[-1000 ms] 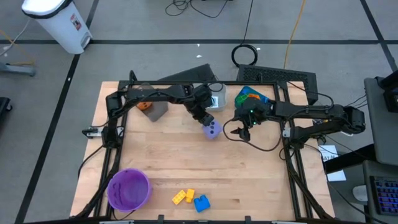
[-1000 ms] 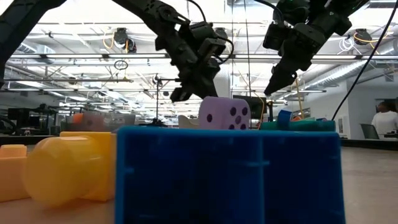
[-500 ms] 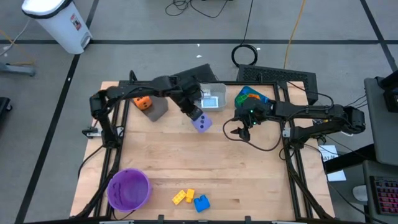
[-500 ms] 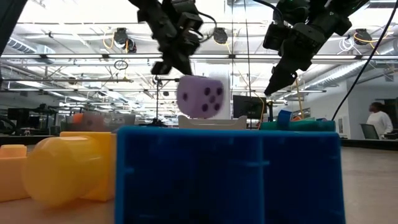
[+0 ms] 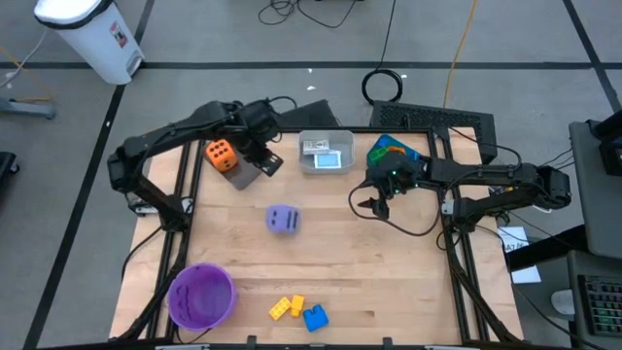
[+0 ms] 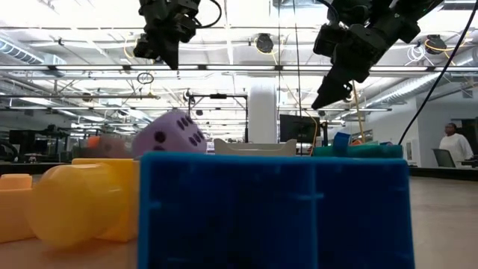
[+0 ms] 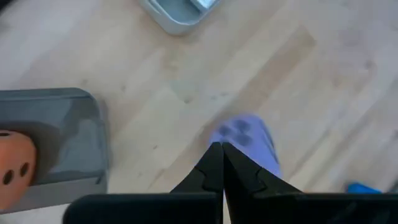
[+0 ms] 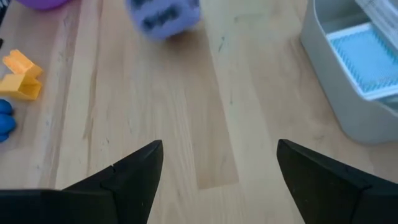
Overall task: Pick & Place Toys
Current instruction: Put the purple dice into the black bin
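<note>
The purple dotted die is in no gripper's hold, low at the middle of the wooden table. It shows blurred in the left wrist view and the right wrist view. My left gripper hangs high and shut on nothing, above the table's far left next to the grey bin, which holds an orange die. My right gripper waits open above the table at right. Yellow bricks and a blue brick lie near the front edge.
A purple round bowl stands at the near left. A white bin and a teal bin with bricks stand along the far edge. Bare wood lies between the die and the front bricks. A person stands far off in the room.
My left gripper has carried the purple die up and toward the table's far left. The die has come out of its fingers and dropped toward the table's middle, turning as it fell. The fingers have shut on nothing. My right gripper has kept still.
</note>
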You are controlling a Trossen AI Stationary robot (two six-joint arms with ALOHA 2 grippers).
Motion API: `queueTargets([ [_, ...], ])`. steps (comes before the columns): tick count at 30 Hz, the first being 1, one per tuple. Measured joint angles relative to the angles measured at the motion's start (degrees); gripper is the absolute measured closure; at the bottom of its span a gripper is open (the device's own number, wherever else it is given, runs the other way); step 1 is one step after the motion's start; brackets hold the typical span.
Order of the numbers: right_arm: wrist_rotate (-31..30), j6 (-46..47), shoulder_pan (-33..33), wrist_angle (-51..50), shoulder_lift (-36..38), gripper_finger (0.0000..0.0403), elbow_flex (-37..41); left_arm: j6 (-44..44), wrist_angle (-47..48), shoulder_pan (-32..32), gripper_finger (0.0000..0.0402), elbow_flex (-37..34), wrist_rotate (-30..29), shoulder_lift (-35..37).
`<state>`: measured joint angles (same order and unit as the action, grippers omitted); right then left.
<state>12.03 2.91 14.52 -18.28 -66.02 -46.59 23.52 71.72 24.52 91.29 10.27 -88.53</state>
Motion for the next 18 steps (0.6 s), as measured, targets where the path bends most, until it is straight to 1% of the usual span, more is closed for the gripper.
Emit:
queueTargets([
  [2, 0.0, -0.02, 0.0, 0.93, 0.0, 0.0099, 0.0, 0.24, -0.78, -0.59, 0.0395, -0.02, -0.45, -0.06],
  [5, 0.0, -0.05, 0.0, 1.09, 0.0, 0.0099, 0.0, -1.5, -2.23, -2.23, 0.0368, 0.0, 2.42, -0.51],
  [7, 0.03, -0.09, 0.0, 0.92, 0.0, 0.0099, 0.0, -2.92, -1.44, -3.4, 0.0343, -0.02, 3.47, -0.81],
  [11, 0.07, -0.1, 0.0, 0.9, 0.0, 0.0099, 0.0, -4.16, -0.89, -6.76, 0.0289, -0.04, 3.17, -0.61],
  [15, 0.12, -0.13, 0.0, 0.9, 0.0, 0.0099, 0.0, -3.97, -1.5, -11.48, 0.0235, -0.04, 2.98, -0.78],
  [18, 0.24, -0.13, 0.0, 0.9, 0.0, 0.0099, 0.0, -3.92, -0.76, -15.66, 0.0201, -0.01, 1.35, -1.35],
])
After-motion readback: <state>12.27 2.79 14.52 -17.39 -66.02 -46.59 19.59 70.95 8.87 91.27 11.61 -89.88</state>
